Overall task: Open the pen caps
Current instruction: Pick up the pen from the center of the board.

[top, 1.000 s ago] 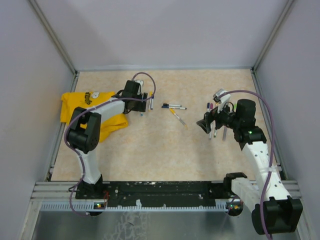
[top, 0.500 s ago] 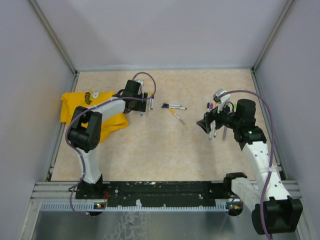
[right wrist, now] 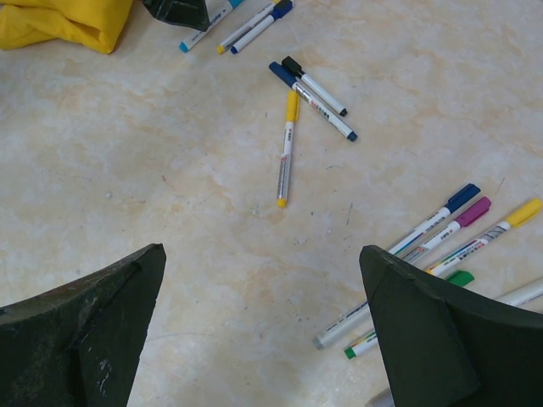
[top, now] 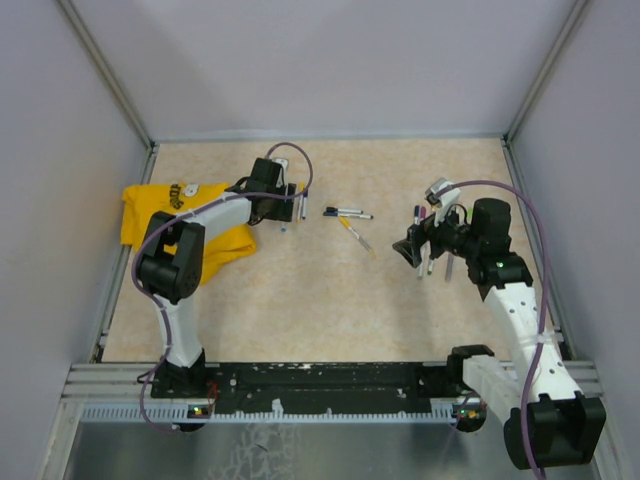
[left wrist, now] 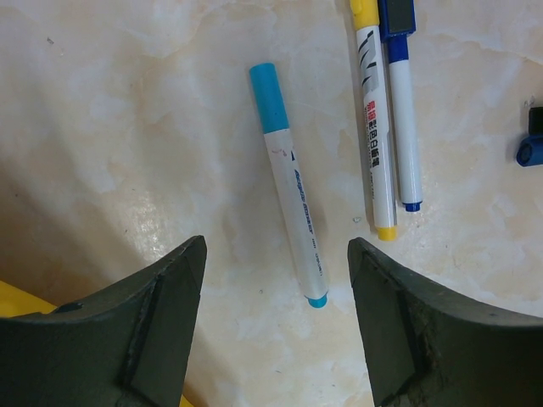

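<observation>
My left gripper [left wrist: 276, 254] hangs open over the table, with nothing between its fingers. Just ahead of it lies a pen [left wrist: 288, 195] with a light blue cap [left wrist: 268, 97], its tail end between the fingertips' line. Beside it lie a yellow-capped pen [left wrist: 374, 127] and a blue-capped pen [left wrist: 402, 119]. The capped ends of a blue and a black pen show at the right edge. My right gripper [right wrist: 261, 254] is open and empty above bare table. To its right lie pens with blue [right wrist: 462, 197], magenta [right wrist: 473, 209], yellow [right wrist: 524, 210] and green [right wrist: 460, 277] caps.
A crumpled yellow cloth [top: 175, 225] lies at the left, under the left arm. Three capped pens [top: 348, 214] lie mid-table between the grippers; the right wrist view shows a yellow one [right wrist: 288, 148] and a blue and black pair [right wrist: 314, 97]. Walls enclose the table.
</observation>
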